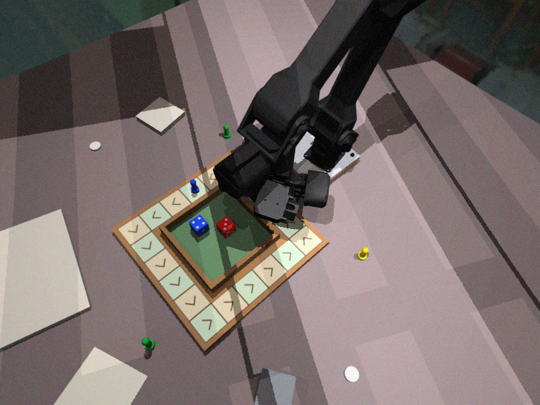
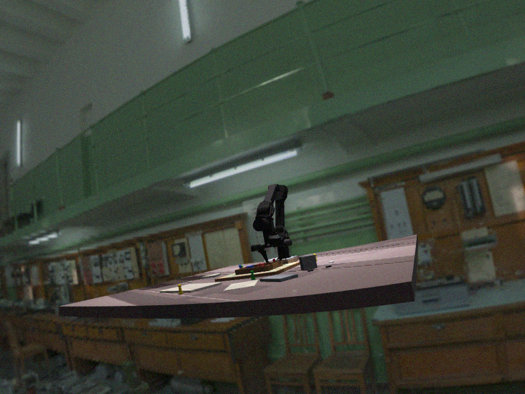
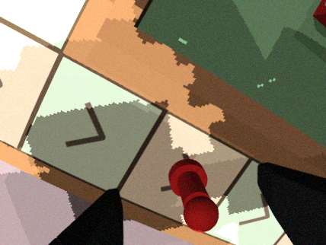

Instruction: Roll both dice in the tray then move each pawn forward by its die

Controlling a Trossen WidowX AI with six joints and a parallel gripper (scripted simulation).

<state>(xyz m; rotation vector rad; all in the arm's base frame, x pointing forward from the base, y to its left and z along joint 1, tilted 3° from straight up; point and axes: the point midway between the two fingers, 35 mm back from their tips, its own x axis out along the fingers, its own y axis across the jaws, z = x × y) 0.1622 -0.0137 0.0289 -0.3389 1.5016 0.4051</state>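
Observation:
The red pawn [image 3: 193, 194] stands upright on a shaded cream square of the arrow board [image 1: 249, 286] [image 3: 84, 163]. My gripper [image 3: 190, 186] is open, with one finger on each side of the pawn and gaps between. In the top view my hand hides the pawn and nearby squares. The red die [image 1: 226, 227] [image 3: 321, 13] and the blue die [image 1: 199, 225] lie apart in the green tray [image 1: 211, 263] [image 3: 228, 49]. The red die shows three pips on top, the blue die several. The blue pawn [image 1: 194, 187] stands on a pale green square on the board's upper left side.
Green pawns [image 1: 226, 132] [image 1: 148, 343] and yellow pawns [image 1: 363, 254] [image 2: 180, 289] stand off the board. White discs [image 1: 95, 145] [image 1: 351, 373], pale flat plates [image 1: 34, 278] [image 1: 160, 114] and a grey block [image 1: 277, 387] lie around it. The raised tray wall borders the squares.

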